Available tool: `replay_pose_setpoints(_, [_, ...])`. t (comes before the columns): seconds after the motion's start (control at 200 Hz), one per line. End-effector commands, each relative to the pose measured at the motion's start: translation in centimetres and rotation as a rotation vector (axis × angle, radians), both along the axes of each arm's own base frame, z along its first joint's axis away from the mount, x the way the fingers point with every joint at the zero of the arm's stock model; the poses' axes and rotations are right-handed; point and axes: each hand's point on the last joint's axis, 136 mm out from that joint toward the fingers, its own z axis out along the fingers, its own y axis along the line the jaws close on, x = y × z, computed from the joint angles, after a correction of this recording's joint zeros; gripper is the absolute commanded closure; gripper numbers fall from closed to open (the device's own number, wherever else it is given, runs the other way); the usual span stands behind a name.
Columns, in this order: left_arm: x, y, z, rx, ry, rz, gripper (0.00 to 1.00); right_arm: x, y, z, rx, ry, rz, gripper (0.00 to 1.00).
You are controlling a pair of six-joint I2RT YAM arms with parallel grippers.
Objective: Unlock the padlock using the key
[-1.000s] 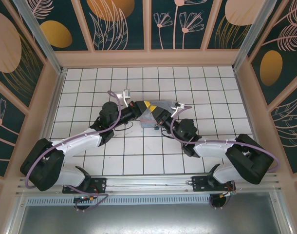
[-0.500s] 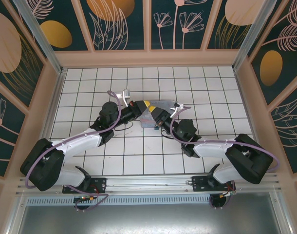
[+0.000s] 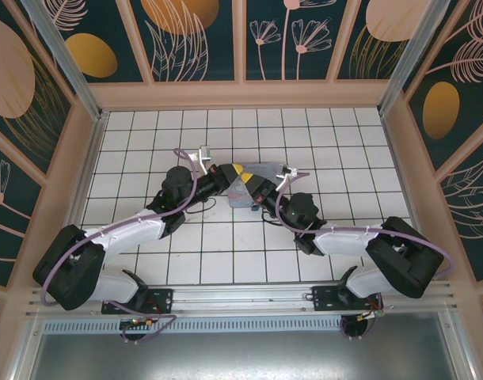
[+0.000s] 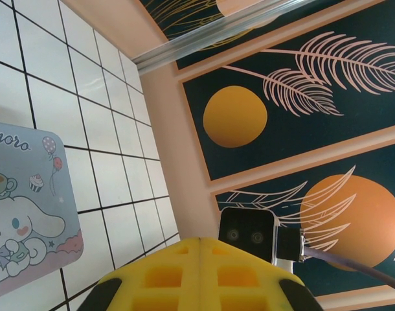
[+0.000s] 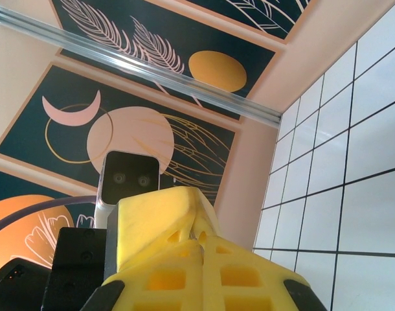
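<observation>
Left pincer (image 4: 199, 243) narrow, yellow pads (image 4: 152, 278) pressed together; right pincer (image 5: 201, 249) likewise, meeting it tip-to-tip; contents indiscernible; pastel cartoon tin box (image 4: 29, 214) below left pincer.

There it is in the left wrist view: the letters "moro", cut off at the frame's edge, printed along the top of the pastel cartoon tin box (image 4: 29, 214).
</observation>
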Motion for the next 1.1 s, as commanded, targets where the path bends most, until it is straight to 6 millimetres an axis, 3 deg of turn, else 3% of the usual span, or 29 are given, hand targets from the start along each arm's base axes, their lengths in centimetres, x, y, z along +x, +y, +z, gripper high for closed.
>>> replay_pose_setpoints(0.0, [-0.4, 0.3, 1.1, -0.028, -0.027, 0.003, 1.0, 0.0, -0.6, 1.2, 0.034, -0.017, -0.025, 1.0])
replay_pose_setpoints(0.28, [-0.1, 0.5, 1.0, -0.033, 0.0, 0.025, 1.0, 0.2, -0.5, 1.3, 0.035, -0.011, -0.021, 1.0])
replay_pose_setpoints(0.39, [0.1, 0.6, 1.0, -0.02, 0.01, 0.037, 0.77, 0.2, -0.7, 1.1, 0.027, -0.005, -0.017, 1.0])
replay_pose_setpoints(0.5, [0.2, 0.8, 0.9, 0.014, 0.017, 0.05, 0.36, 0.5, -1.3, 0.5, -0.009, 0.017, -0.034, 1.0])
replay_pose_setpoints(0.55, [0.2, 1.0, 0.7, 0.039, 0.017, 0.053, 0.22, 0.8, -1.8, 0.0, -0.034, 0.034, -0.042, 1.0])
replay_pose_setpoints(0.691, [0.0, 1.8, 0.2, 0.133, 0.012, 0.08, 0.02, 1.6, -3.8, -0.8, -0.105, 0.062, -0.092, 1.0])
replay_pose_setpoints(1.091, [-0.3, 4.2, -3.3, 0.357, 0.0, 0.136, 0.02, 4.0, -11.4, -0.7, -0.318, 0.097, -0.246, 1.0])
